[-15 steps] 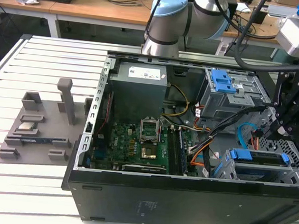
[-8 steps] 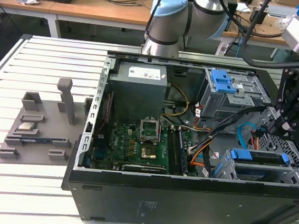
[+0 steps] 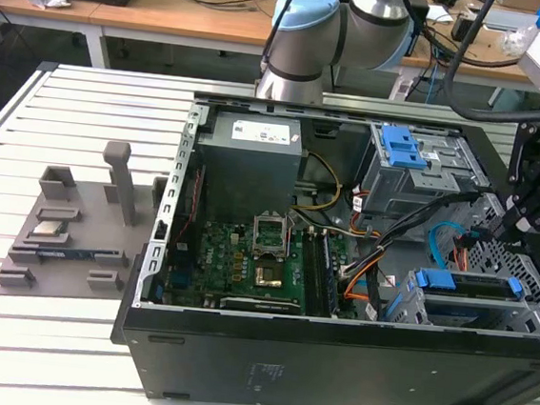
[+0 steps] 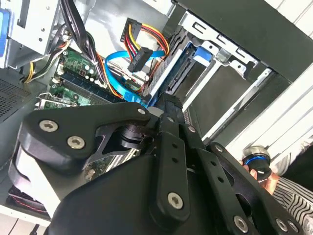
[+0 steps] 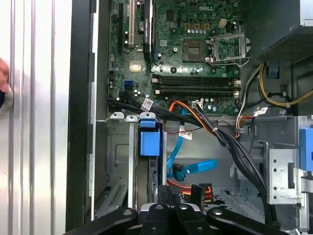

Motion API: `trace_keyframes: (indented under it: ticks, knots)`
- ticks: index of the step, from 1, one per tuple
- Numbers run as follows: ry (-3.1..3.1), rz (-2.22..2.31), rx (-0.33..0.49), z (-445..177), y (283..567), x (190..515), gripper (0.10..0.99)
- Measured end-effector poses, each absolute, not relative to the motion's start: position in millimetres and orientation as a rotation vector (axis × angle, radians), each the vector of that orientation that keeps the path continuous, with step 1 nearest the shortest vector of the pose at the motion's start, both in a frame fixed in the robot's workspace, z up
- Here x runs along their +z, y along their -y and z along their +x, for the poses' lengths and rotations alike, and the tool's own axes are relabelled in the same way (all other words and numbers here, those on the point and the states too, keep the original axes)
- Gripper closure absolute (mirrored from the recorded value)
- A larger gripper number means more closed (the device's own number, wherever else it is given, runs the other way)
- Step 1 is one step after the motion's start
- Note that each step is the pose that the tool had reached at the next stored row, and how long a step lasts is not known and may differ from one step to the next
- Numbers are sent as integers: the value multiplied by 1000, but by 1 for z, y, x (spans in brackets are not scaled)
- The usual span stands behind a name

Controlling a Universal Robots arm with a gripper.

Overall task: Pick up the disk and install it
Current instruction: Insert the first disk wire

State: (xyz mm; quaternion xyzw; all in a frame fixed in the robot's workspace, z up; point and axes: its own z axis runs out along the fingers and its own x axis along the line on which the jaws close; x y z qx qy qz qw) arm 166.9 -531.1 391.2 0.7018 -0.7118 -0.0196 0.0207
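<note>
table (image 3: 88, 108): slatted metal bench, everything's parked on it.
PC case (image 3: 331, 362): black tower lying on its side with the panel off. In the exterior view it runs from centre out to 3 o'clock.
arm (image 3: 304, 43): comes in from 12 o'clock and bends round toward the case's 3 o'clock end.
power supply (image 3: 250, 162): grey box with a white sticker, at 12 o'clock inside the case. Not our part.
motherboard (image 3: 245, 262): green board, roughly 6 o'clock from the supply.
parts tray (image 3: 65, 240): grey holder out at 9 o'clock on the table, right beside the case.
drive cage (image 3: 538, 300): metal bay in the case's 4 o'clock corner.
disk (image 3: 471, 282): sits in that cage with blue rails along it. Looks pretty much slotted in, but I can't tell if it's fully home.
gripper (image 3: 510, 222): hangs at about 1 o'clock from the disk, above the cage end, and isn't touching the disk as far as I can see.
jaws: in the first wrist view they're pulled in close together, basically closed, with nothing I can make out between them.
cables (image 5: 195, 166): blue ribbon, orange lead and a black bundle, loose just beside the cage.
step: my read is the pick-up's done and this is the tail end of the install, disk in the bay.
next move: I'd guess any move from here calls for staying clear of those cables and keeping a straight line along the rails, no twisting.
</note>
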Motion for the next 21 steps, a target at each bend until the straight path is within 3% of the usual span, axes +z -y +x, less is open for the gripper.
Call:
trace_keyframes:
  ticks: [9, 20, 21]
  knots:
    - [2205, 2173, -55, 174, 500, 374, 980]
    - [2204, 2173, -53, 178, 498, 369, 973]
    - [2204, 2173, -53, 178, 498, 369, 851]
